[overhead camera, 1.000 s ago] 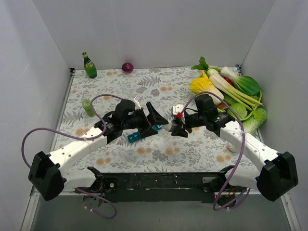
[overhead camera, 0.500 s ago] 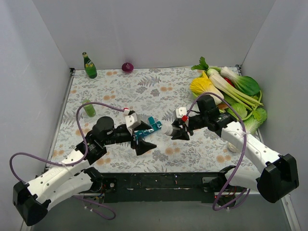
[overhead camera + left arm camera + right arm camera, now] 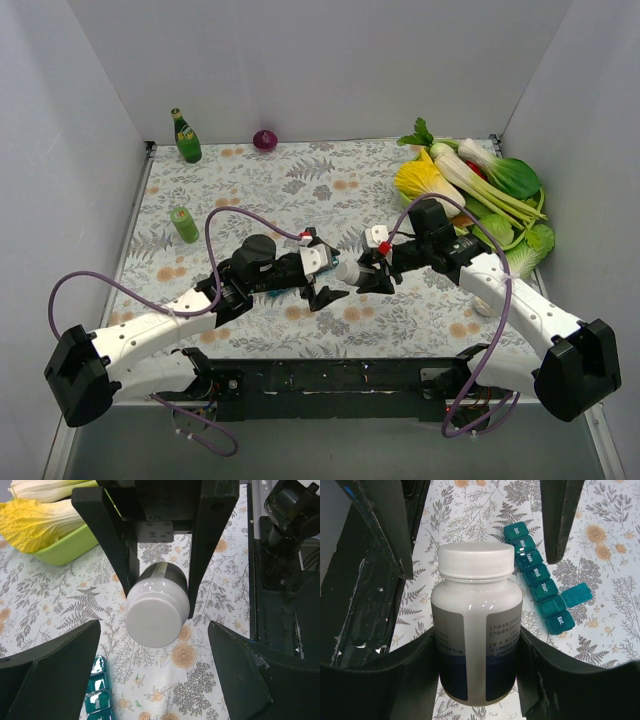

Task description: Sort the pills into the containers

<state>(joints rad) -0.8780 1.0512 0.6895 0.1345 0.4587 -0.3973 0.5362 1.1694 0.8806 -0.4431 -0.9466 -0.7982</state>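
Note:
My right gripper is shut on a white pill bottle with a blue-and-grey label and holds it level above the table, cap towards the left arm. In the right wrist view the bottle sits between my right gripper's fingers. My left gripper is open, its fingers on either side of the white cap without touching it; the left gripper is empty. The teal pill-organiser strip lies on the cloth under the bottle, one lid flipped open. Part of it shows in the left wrist view.
A heap of vegetables fills the back right, partly in a green tray. A green glass bottle and a purple onion stand at the back. A small green can stands on the left.
The left arm has swung right and forward, bringing its open jaws up to the bottle's cap and covering the organiser in the top view. The right arm with the bottle has barely moved.

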